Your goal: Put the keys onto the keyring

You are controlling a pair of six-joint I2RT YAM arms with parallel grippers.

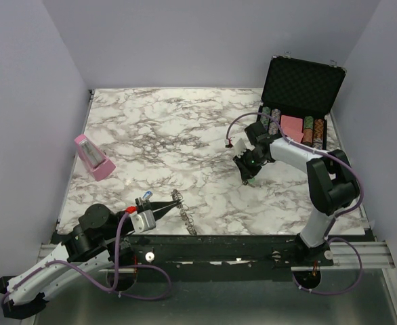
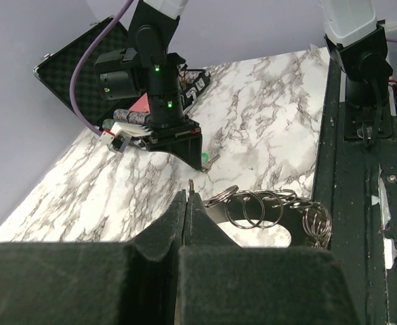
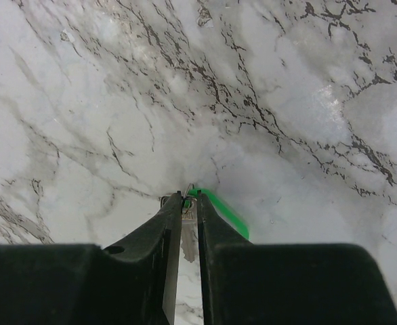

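Note:
The keyring (image 1: pixel 185 213) looks like a string of linked silvery split rings held up above the table; it also shows in the left wrist view (image 2: pixel 266 206). My left gripper (image 1: pixel 172 205) (image 2: pixel 187 196) is shut on one ring at its end. My right gripper (image 1: pixel 248 175) (image 3: pixel 189 200) is down at the table, part open around the green-headed key (image 3: pixel 224 211), with the metal blade between the fingers. That key's green head shows under the right gripper in the left wrist view (image 2: pixel 204 158). A blue-headed key (image 1: pixel 146 196) and a red one (image 1: pixel 130 210) lie by the left wrist.
An open black case (image 1: pixel 300 84) with striped poker chips (image 1: pixel 310 128) stands at the back right, just behind the right arm. A pink object (image 1: pixel 93 157) sits at the left edge. The black rail (image 1: pixel 239 244) runs along the front.

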